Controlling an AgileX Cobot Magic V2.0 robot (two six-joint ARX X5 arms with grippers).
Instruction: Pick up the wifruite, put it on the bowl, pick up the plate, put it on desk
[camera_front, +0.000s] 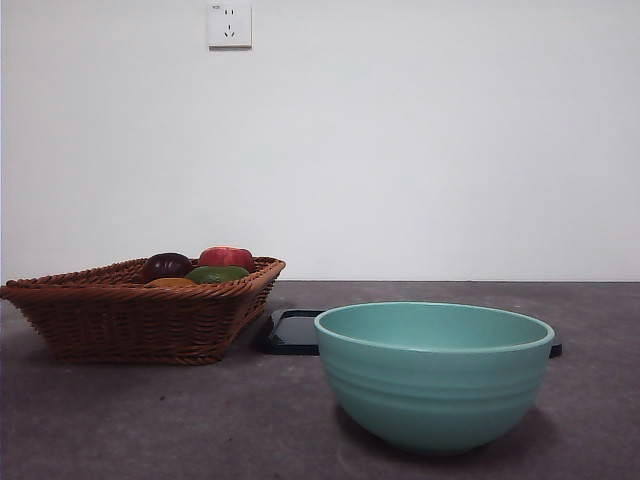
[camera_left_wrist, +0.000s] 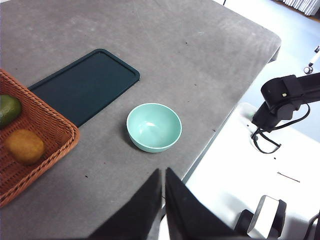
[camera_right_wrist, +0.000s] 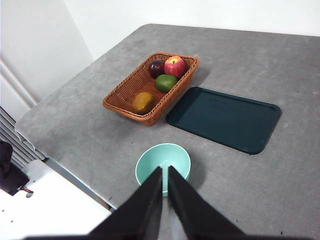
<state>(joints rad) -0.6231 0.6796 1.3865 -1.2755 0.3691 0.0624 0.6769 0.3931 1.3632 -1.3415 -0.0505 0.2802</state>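
Note:
The wifruite, a small orange-brown oval, lies in a wicker basket beside a green fruit; it also shows as the wifruite and peeks over the rim as the wifruite. The teal bowl stands empty on the desk. Behind it lies the plate, a flat dark teal rectangle. My left gripper hangs shut high above the desk's edge, near the bowl. My right gripper is shut, high over the bowl. Neither holds anything.
The basket also holds a red apple and a dark purple fruit. Its near end sits close to the plate. The other arm shows beyond the desk's edge. A wall stands behind the desk.

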